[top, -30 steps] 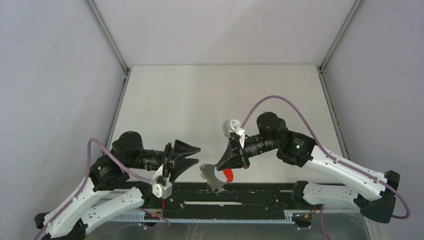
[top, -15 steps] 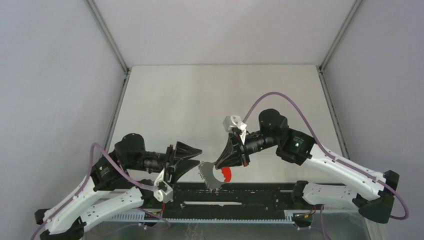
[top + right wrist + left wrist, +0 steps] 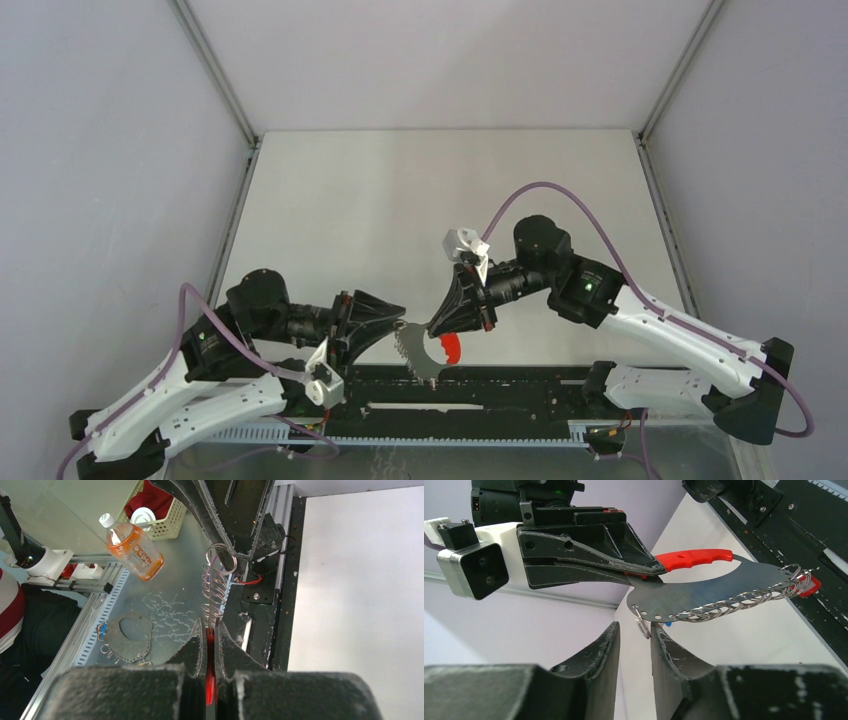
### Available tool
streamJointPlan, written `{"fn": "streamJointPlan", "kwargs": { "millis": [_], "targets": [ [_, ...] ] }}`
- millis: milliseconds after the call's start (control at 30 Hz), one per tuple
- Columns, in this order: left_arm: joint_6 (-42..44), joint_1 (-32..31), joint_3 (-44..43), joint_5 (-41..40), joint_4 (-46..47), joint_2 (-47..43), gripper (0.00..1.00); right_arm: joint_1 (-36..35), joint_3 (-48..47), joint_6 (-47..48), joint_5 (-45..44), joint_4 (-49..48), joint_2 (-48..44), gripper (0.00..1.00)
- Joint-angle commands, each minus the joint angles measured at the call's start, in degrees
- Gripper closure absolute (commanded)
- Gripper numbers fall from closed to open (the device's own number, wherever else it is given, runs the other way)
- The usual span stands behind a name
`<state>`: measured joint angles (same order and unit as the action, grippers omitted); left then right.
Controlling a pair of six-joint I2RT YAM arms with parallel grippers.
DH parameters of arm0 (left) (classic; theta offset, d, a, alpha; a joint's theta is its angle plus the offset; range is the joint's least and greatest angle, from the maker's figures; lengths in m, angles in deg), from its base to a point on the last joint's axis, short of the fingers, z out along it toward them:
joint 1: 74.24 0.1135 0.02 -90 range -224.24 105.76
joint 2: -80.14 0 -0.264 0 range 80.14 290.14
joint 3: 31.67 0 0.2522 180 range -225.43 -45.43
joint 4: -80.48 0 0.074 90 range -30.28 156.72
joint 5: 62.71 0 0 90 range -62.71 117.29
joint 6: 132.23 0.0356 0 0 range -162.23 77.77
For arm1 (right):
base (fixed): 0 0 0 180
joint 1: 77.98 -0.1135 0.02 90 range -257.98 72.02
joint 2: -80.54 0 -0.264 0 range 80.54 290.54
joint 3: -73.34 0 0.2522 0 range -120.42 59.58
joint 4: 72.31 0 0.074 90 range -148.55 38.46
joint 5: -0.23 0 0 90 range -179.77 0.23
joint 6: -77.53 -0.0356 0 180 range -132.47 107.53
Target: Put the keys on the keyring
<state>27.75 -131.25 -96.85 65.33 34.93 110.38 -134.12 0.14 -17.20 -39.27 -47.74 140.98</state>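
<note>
far table [image 3: 440,190] lies open; the keyring [image 3: 418,352] blocks the near middle.

Two arms: left arm [image 3: 200,345] and right arm [image 3: 590,290]. Two keyrings [image 3: 704,592]. At the right wrist view's upper left, one bottle [image 3: 132,547] and one basket [image 3: 172,515].

links [image 3: 690,340]: white | joints [image 3: 545,245]: black | cables [image 3: 545,185]: purple | jaws: black, scuffed | wrist cameras [image 3: 463,243]: white

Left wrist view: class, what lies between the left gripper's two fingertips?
A small silver ring hanging from the keyring, seen in the left wrist view.
</note>
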Motion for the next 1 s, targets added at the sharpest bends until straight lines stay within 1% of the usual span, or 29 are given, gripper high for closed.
{"fn": "streamJointPlan", "kwargs": {
  "millis": [0, 167, 300, 533, 767, 867, 967],
  "targets": [
    [-2.81, -0.55, -1.57, -0.35, 1.65, -0.46, 0.68, 0.63, -2.27, -1.59, 1.66, -3.18, -0.02, 1.00],
    [-4.73, -0.81, -2.02, 0.37, 1.66, -0.84, 0.74, 1.32, -1.91, -2.43, 2.11, -4.29, -0.41, 1.00],
    [-4.83, -1.15, -2.06, 0.78, 1.49, -1.07, 0.78, 1.80, -1.90, -2.87, 2.57, -4.76, -0.50, 1.00],
    [-4.60, -1.32, -2.02, 0.26, 1.53, -0.98, 0.88, 1.83, -1.91, -2.87, 3.29, -4.90, -0.01, 1.00],
    [-9.35, -1.34, -2.94, -0.74, 3.48, -0.79, 0.99, 1.82, -1.91, -1.62, 5.12, -3.41, 0.55, 1.00],
    [-11.39, -1.30, -3.71, 0.76, 2.99, -0.57, 1.00, 1.82, -2.12, -1.15, 4.47, -2.92, 0.53, 1.00],
    [-11.47, -1.34, -4.32, 2.54, 1.12, -0.06, 1.00, 1.76, -2.71, -0.68, 4.24, -2.40, 0.79, 1.00]
  ]
}}
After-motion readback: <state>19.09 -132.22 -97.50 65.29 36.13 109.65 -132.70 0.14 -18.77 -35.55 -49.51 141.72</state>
